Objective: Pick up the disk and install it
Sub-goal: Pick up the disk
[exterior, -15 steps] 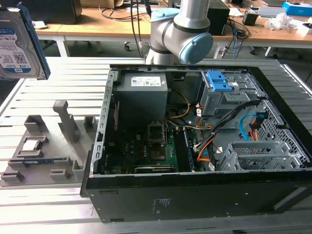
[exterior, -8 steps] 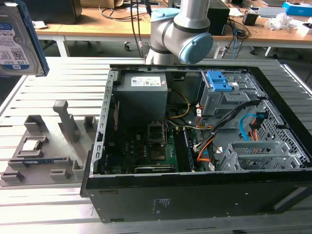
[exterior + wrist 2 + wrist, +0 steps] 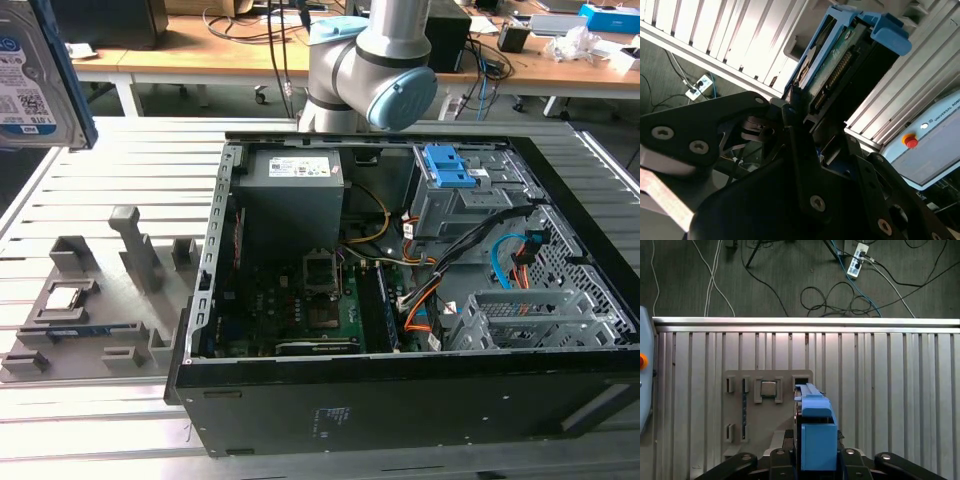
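My fingers are clenched on the disk, gripping it at its near end; where the far finger meets it I cannot make out, since the disk's own body hides that side in the second wrist view; the disk juts away from me, green board and connector row showing, with the blue frame along its edges. In the first wrist view the disk is edge-on (mostly blue plastic, label out of sight) and its near end is at my fingers, by the picture's bottom edge; it hangs clear of the slatted bench, over one edge of the grey holder, where a small square chip lies in a pocket. In the exterior view the disk sits high at the exterior view's left, cut off by the picture's edge, well apart from the open computer case.
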Controlling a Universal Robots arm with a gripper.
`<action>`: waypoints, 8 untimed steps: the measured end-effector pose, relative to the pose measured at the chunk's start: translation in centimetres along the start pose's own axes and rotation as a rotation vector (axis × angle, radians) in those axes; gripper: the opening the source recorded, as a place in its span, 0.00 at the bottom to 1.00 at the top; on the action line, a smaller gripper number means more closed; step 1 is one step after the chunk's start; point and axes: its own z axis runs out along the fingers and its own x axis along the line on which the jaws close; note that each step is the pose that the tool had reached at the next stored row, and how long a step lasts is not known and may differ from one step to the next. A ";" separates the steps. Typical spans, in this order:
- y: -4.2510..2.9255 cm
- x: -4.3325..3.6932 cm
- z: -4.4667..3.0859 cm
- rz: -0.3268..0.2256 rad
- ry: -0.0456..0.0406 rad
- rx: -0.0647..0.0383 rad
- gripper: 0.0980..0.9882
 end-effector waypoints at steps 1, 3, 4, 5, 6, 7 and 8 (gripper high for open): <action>0.01 0.00 -0.12 0.000 -0.0001 0.000 0.30; 0.01 0.00 -0.36 0.000 -0.0003 -0.001 0.30; 0.02 0.00 -0.53 0.000 -0.0005 -0.001 0.30; 0.01 0.00 -0.70 0.000 -0.0007 -0.002 0.30; 0.02 0.00 -0.82 0.000 -0.0010 -0.002 0.30; 0.02 0.00 -0.93 0.000 -0.0013 -0.002 0.30; 0.02 0.00 -1.01 0.000 -0.0014 -0.002 0.30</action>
